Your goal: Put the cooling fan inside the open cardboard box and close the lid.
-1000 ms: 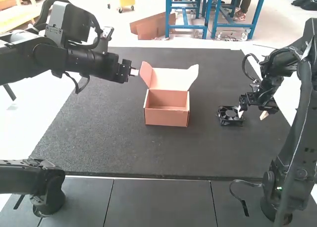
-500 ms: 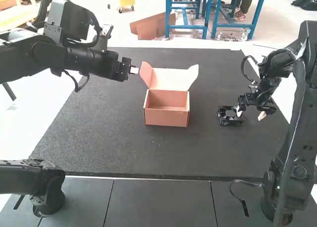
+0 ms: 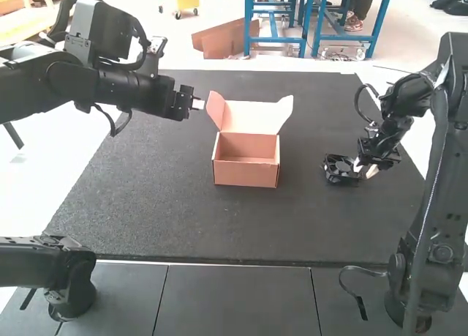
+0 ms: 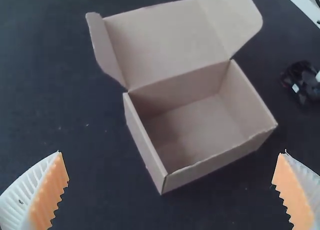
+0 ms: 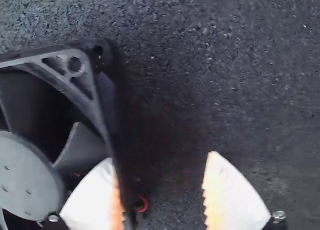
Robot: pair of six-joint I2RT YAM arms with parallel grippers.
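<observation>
Grasping judged only begun | cooling fan [image 3: 341,170] resting on the counter [image 3: 146,197], not yet lifted, one frame wall straddled by the right end effector [image 3: 368,166], fingers parted, not clamped | cardboard box [image 3: 246,159] seen empty, lid [image 3: 256,113] raised, just ahead of the left end effector [image 3: 194,104], spread wide | left: lifting, insertion, lid closing

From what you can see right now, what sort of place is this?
Likely a robot work bench: a left arm and a right arm stand at a black mat, with an open cardboard box and a cooling fan on it.
</observation>
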